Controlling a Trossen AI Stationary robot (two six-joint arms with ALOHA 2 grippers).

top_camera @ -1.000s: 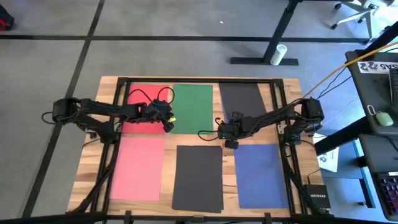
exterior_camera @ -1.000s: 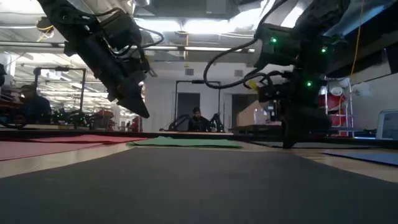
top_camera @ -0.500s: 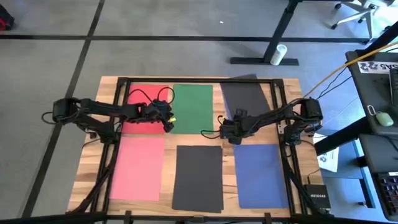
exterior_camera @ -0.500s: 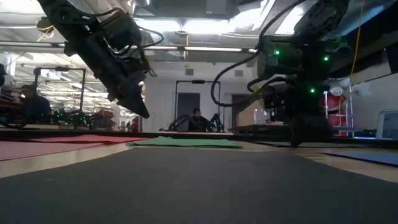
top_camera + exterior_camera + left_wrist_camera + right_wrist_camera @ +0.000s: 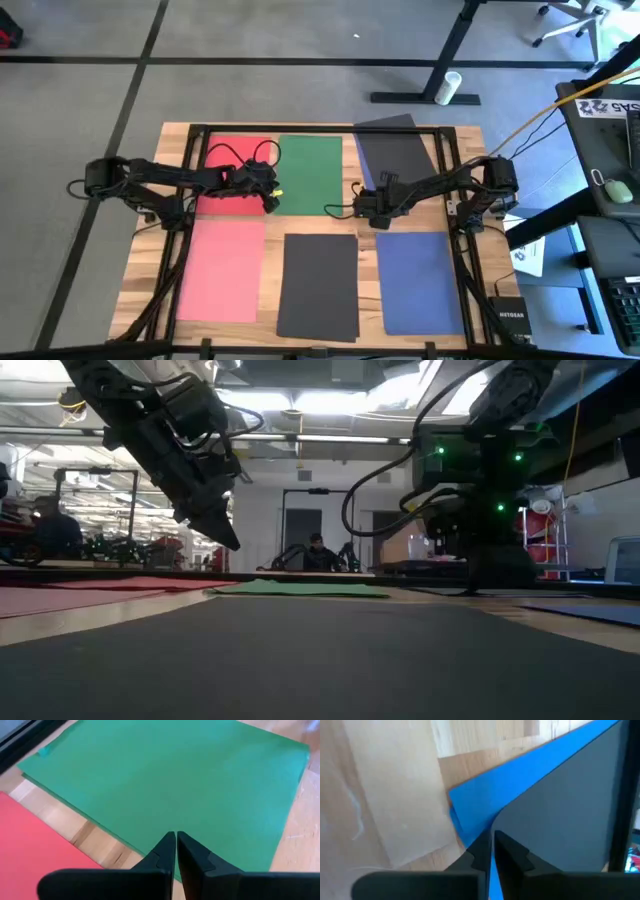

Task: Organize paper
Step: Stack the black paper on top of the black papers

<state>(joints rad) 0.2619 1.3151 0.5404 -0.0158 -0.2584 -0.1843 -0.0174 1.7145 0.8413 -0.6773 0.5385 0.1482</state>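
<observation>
While you work the wooden table (image 5: 155, 262), note six sheets of paper laid in two rows: red (image 5: 232, 160), green (image 5: 310, 174) and dark grey (image 5: 396, 158) at the far side; pink (image 5: 222, 270), a second dark grey (image 5: 319, 285) and blue (image 5: 420, 282) nearer the camera. The far dark grey sheet sits skewed, its far corner poking over the table's black frame, and appears to overlap a blue sheet in the right wrist view.

Your right gripper (image 5: 491, 840) is clenched, tips down on that skewed sheet near its near-left corner. Your left gripper (image 5: 176, 842), also clenched with nothing in it, hangs over the green sheet's near-left edge.

Expect each sheet to be light, limp and slippery on wood. Press flat and drag, or pinch at an overhanging edge; my guess is a mid-sheet pinch will only crease it.
</observation>
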